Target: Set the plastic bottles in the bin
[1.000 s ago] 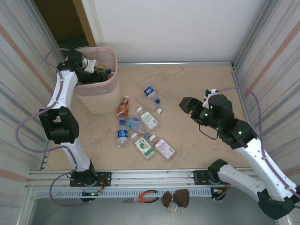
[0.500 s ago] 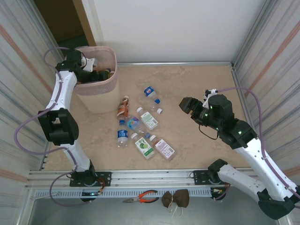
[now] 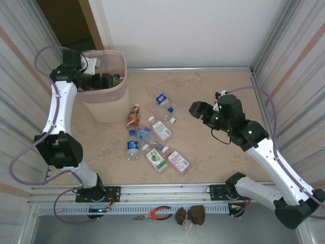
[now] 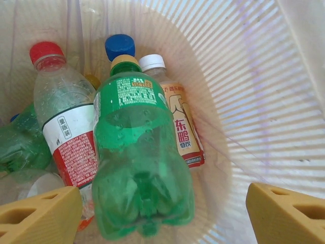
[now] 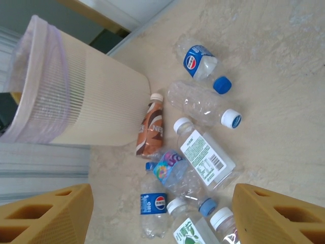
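Green bottle (image 4: 139,162) inside pink bin (image 4: 244,76)

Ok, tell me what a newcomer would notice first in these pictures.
First, the scatter of plastic bottles lying in the middle of the table. Then the pink-rimmed bin at the far left, with the left gripper open over its mouth. Inside it, a big green bottle lies among other bottles.
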